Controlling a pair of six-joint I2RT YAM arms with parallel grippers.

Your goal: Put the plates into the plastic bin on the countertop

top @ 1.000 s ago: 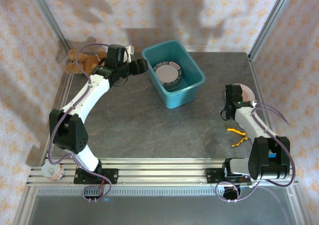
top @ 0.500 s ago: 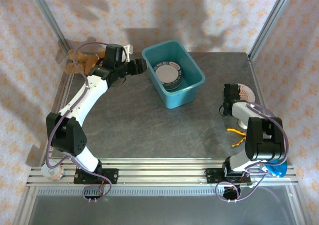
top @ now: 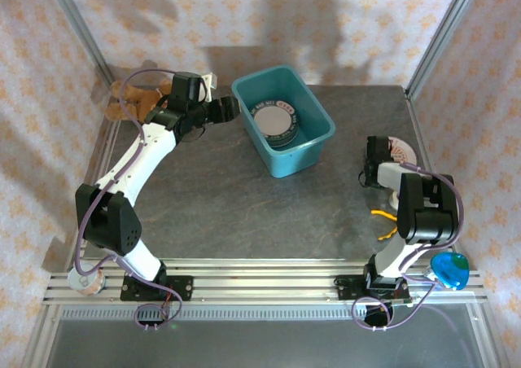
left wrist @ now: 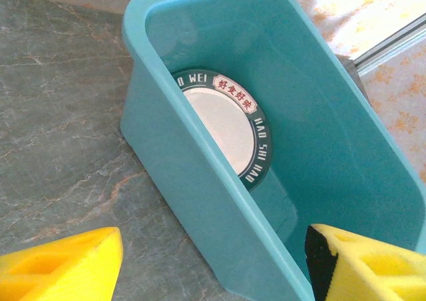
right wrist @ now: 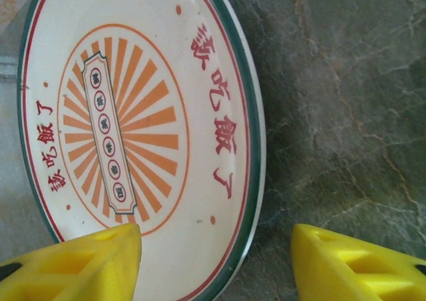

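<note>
The teal plastic bin [top: 298,161] stands at the back of the dark countertop [top: 228,189], holding stacked plates [top: 274,122]. In the left wrist view the top plate [left wrist: 223,124] is white with a dark green lettered rim. My left gripper [top: 229,107] [left wrist: 213,268] is open high above the countertop, just left of the bin. An orange sunburst plate [top: 402,151] [right wrist: 140,134] lies at the right edge. My right gripper [top: 381,151] [right wrist: 216,264] is open, its fingers either side of that plate's near rim.
A brown teddy bear [top: 132,99] lies at the back left behind the left arm. Yellow pliers [top: 387,222] sit near the right arm. A small blue round object [top: 449,270] rests by the right base, and a tape roll [top: 85,280] by the left base.
The right arm's elbow has folded in toward the plate, uncovering the blue round object, while its gripper stayed at the plate. The left arm shifted slightly, then held.
</note>
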